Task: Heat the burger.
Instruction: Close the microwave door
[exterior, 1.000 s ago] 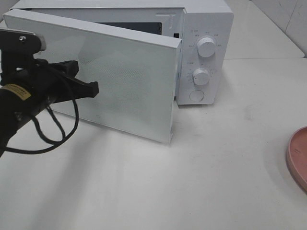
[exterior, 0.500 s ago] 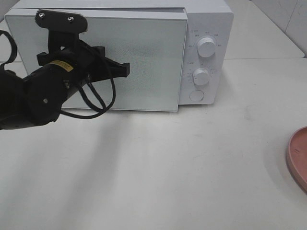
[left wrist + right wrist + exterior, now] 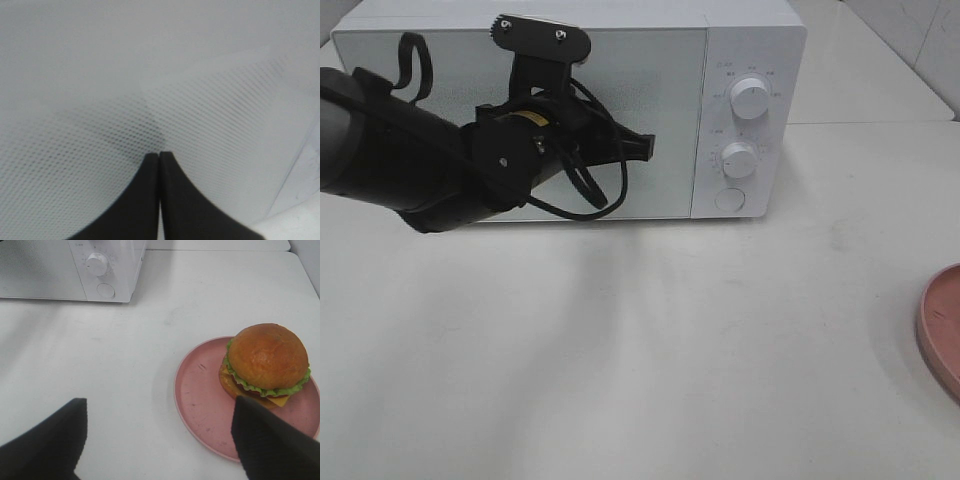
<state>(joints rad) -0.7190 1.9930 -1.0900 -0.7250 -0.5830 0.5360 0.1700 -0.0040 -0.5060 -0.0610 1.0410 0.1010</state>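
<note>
We're looking at the white microwave [image 3: 620,110] with its door [image 3: 520,120] flat and flush against the body, and the left gripper [image 3: 642,148] is right up against that door, black fingers pressed together with no gap between them, their tips [image 3: 159,160] meeting on the dotted mesh of the glass. Nothing is held there (just the two fingers closed on each other). Over on the other side, we have the right gripper [image 3: 160,440] hanging above the table [image 3: 125,355] with its fingers [image 3: 45,440] spread wide apart, nothing between them but bare tabletop and the near edge of the pink plate [image 3: 200,405]. And there's the burger [image 3: 266,365], sitting on that plate toward its far side, glossy bun on top, lettuce and cheese peeking out below. It rests well away from the microwave, out on the open table, and neither gripper touches it.
</note>
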